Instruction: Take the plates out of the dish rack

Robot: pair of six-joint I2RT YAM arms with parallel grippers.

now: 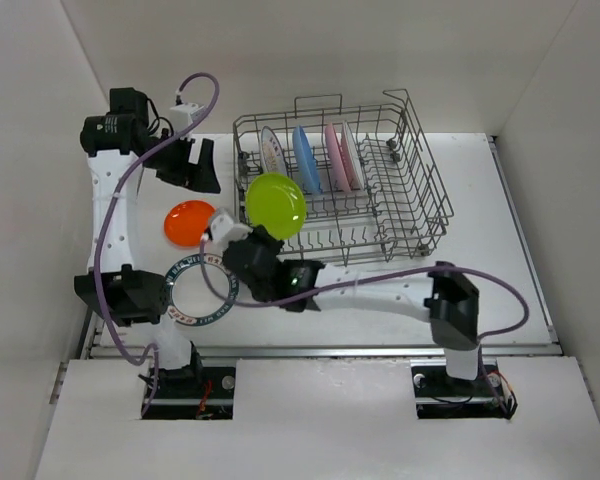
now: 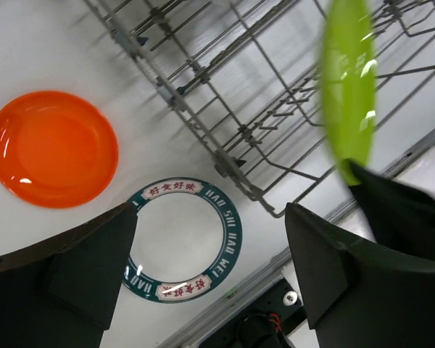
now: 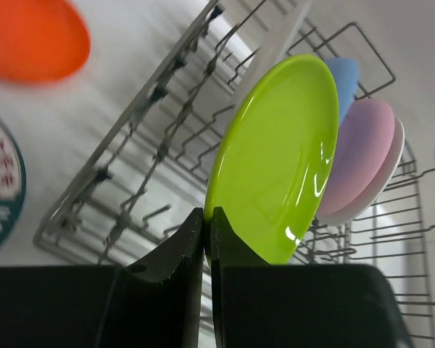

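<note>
The right pincer (image 3: 206, 230) is clenched on the lower rim of the green plate (image 1: 275, 204). The plate hangs nearly flat over the rack's (image 1: 420, 192) left end, toward the surface's (image 1: 500, 280) left edge. The left pincer (image 2: 210, 216) is released and empty. The plate should probably clear the tines first. Then carry it left, level it and lower it beside the orange plate (image 1: 189, 222) and ringed plate (image 1: 202, 292), overlapping neither. Four plates stand racked.
</note>
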